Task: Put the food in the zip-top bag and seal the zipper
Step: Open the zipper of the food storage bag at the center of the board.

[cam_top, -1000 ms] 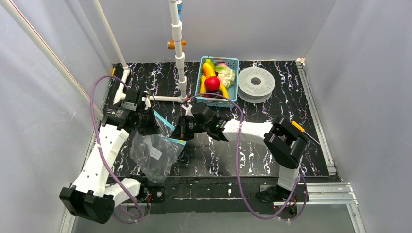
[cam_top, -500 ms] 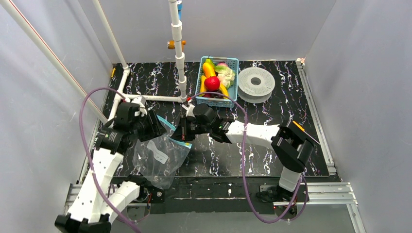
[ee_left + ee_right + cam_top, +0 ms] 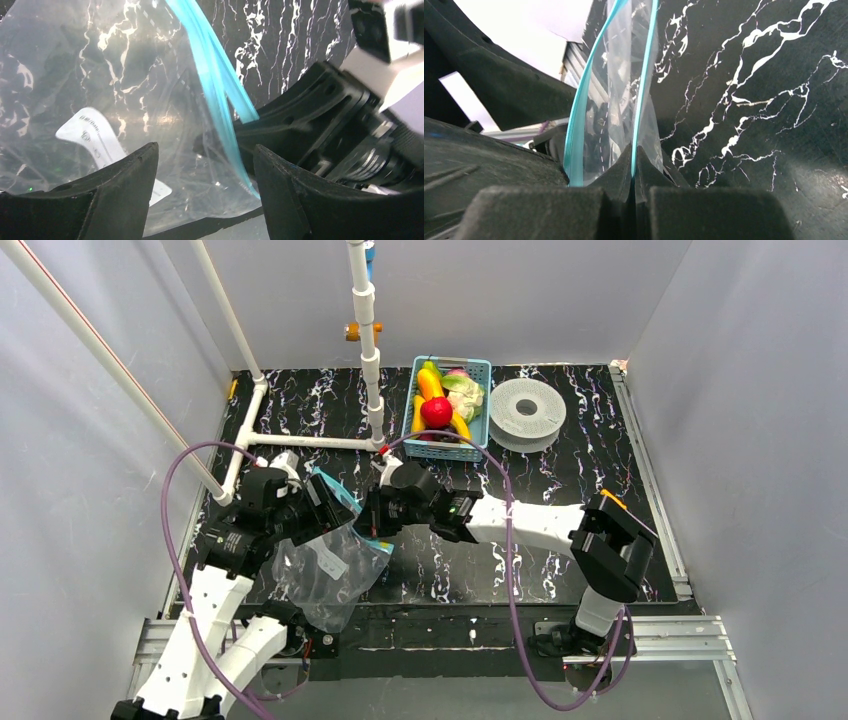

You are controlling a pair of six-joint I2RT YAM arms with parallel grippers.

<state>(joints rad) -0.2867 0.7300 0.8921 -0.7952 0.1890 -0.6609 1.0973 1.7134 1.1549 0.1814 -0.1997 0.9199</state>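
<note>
Left gripper (image 3: 202, 162) just opened, releasing bag (image 3: 320, 570); right gripper (image 3: 634, 157) pinches zipper (image 3: 645, 75); food (image 3: 436, 412) not loaded.

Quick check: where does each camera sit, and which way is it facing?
Top external: above and behind the bases, looking down on the table; shows left arm, right arm, zip-top bag, basket.
Left wrist: on the left wrist, facing the bag between open left fingers.
Right wrist: on the right wrist, looking along shut right fingers pinching the zipper.
Shared: all show the zipper.
</note>
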